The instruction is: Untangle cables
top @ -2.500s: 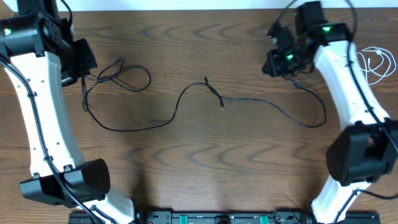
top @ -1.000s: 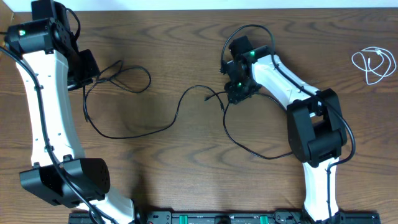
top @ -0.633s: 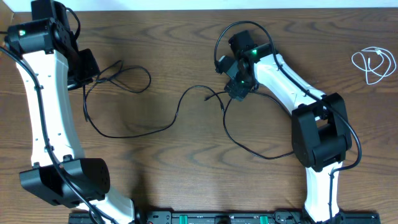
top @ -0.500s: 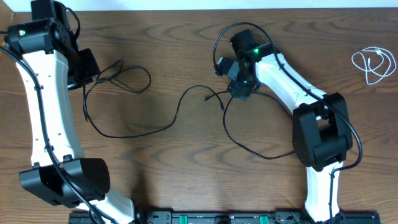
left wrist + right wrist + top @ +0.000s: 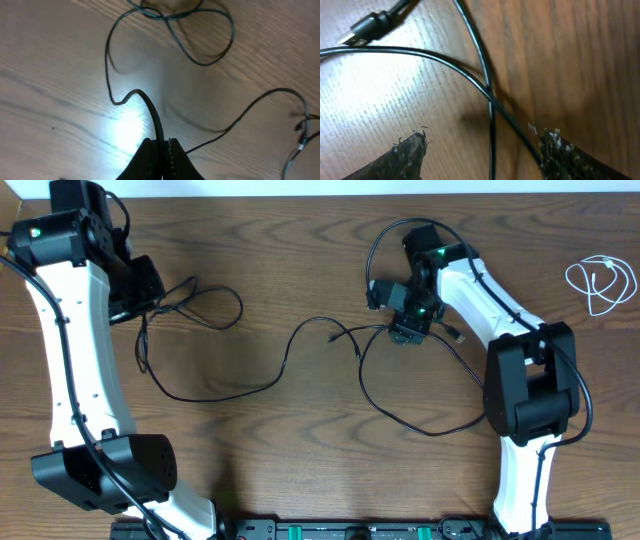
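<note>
Left gripper (image 5: pixel 161 150) jaws were clamped on a thin black cable (image 5: pixel 154 114). Right gripper (image 5: pixel 481 137) jaws stood wide, rough fingertips (image 5: pixel 410 150) straddling two crossed glossy cords (image 5: pixel 490 95), gripping neither. A white cable (image 5: pixel 600 285) lay coiled at two o'clock on the grained wooden table (image 5: pixel 300 480).

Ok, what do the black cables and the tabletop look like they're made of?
The black cables: likely rubber or plastic sheathing, smooth, slightly glossy; they bend into loose loops. The tabletop: brown wood grain, satin finish with soft glare in the wrist views; solid wood or laminate cannot be told.
</note>
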